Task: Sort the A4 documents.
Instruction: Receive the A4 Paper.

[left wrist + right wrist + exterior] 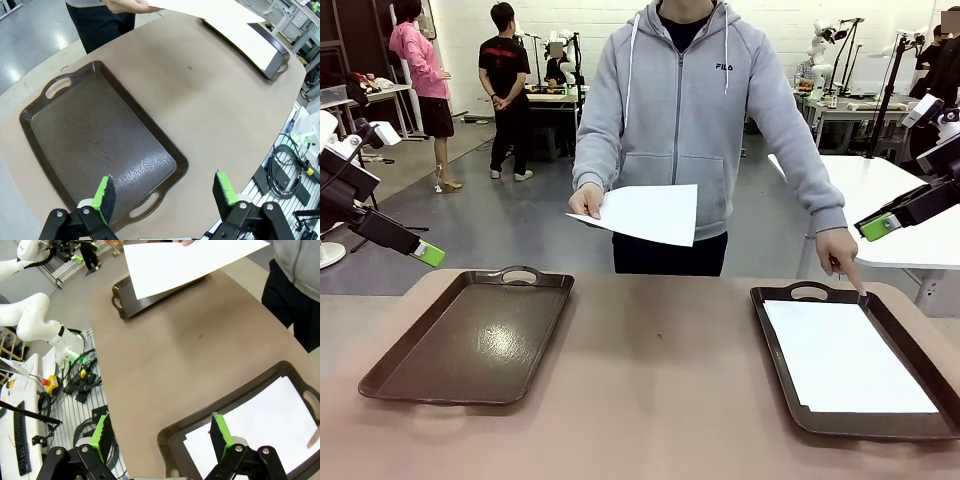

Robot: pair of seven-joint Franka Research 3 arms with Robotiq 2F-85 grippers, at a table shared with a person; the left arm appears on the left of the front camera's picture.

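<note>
A person across the table holds one white A4 sheet in the air in one hand; it also shows in the wrist views as the held sheet. Their other hand points a finger at the far corner of the right brown tray, where a stack of white A4 documents lies flat. The left brown tray is bare. My left gripper hovers open above the left tray's near end. Above the right tray's near corner, my right gripper stands open.
Bare tabletop lies between the two trays. The right tray's near rim sits well below my right fingers. Cables and a rack lie beside the table's edge. A white table stands behind on the right.
</note>
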